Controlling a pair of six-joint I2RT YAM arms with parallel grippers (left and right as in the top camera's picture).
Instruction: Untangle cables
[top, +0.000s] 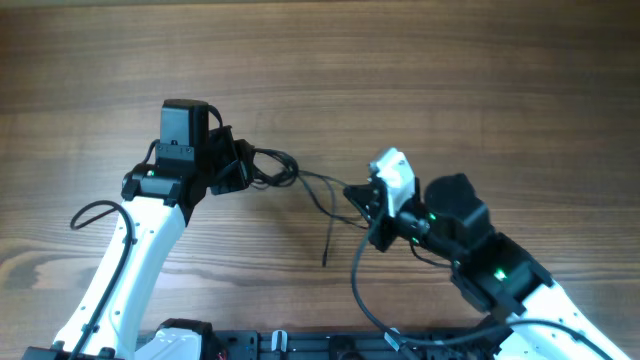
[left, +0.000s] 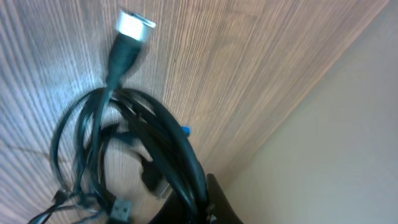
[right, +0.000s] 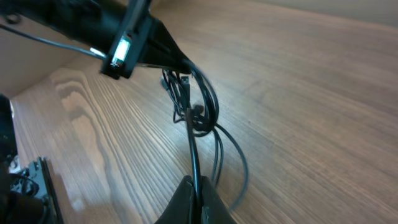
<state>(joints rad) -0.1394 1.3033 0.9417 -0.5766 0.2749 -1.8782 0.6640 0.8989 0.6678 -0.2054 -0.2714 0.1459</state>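
The cables (top: 272, 166) form a black knot of loops left of the table's middle. My left gripper (top: 243, 165) is shut on that knot. In the left wrist view the loops (left: 146, 140) rise from between my fingers (left: 214, 199), and a silver-tipped plug (left: 135, 26) sticks out above them. One thin strand (top: 322, 182) runs right from the knot to my right gripper (top: 358, 195), which is shut on it. In the right wrist view that strand (right: 193, 143) passes between my closed fingers (right: 180, 202) up to the knot (right: 198, 106). A loose end (top: 327, 248) lies toward the front.
A thick black robot wire (top: 358, 290) curves from the right arm toward the front edge, and another (top: 95, 210) loops beside the left arm. The arm mounts (top: 270, 345) line the front edge. The wooden table (top: 400, 70) stretches behind both grippers.
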